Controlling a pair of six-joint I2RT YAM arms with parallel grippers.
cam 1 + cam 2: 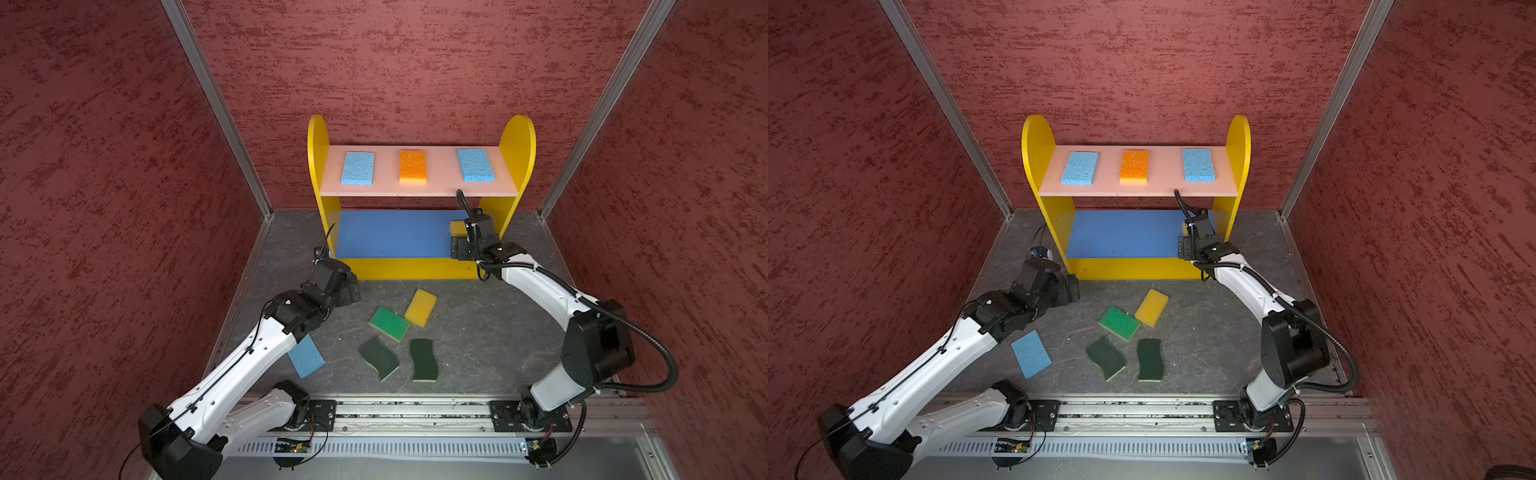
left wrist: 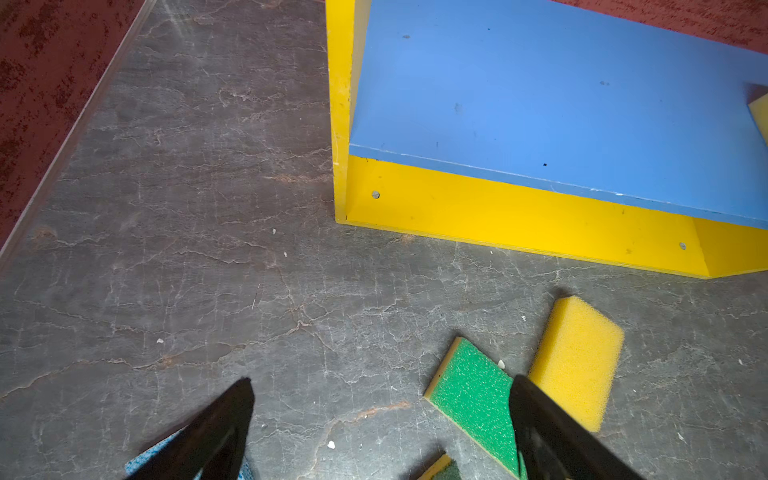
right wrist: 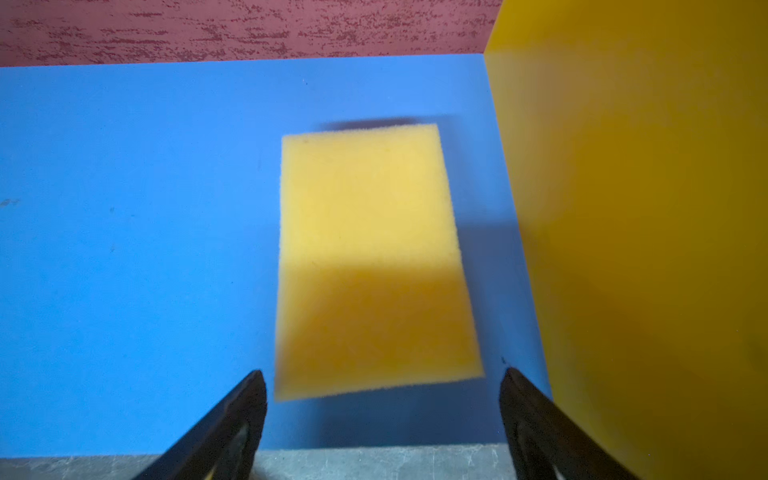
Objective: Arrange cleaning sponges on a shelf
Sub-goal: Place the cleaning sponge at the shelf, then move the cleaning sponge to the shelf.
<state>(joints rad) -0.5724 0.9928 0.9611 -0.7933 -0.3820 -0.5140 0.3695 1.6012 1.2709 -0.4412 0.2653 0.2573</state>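
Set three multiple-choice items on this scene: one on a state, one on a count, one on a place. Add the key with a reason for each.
1. The left gripper, over the tabletop, is: A open and empty; B shut on a sponge; C out of view.
2. Sponges on the pink top board: A two; B three; C four.
3. The yellow sponge before the right gripper lies on: A the pink top board; B the blue middle board; C the tabletop.

Key:
1 A, its jaws stand apart with nothing between.
2 B, two light blue sponges and an orange-topped sponge.
3 B, blue board shows all round it, beside the yellow side panel.
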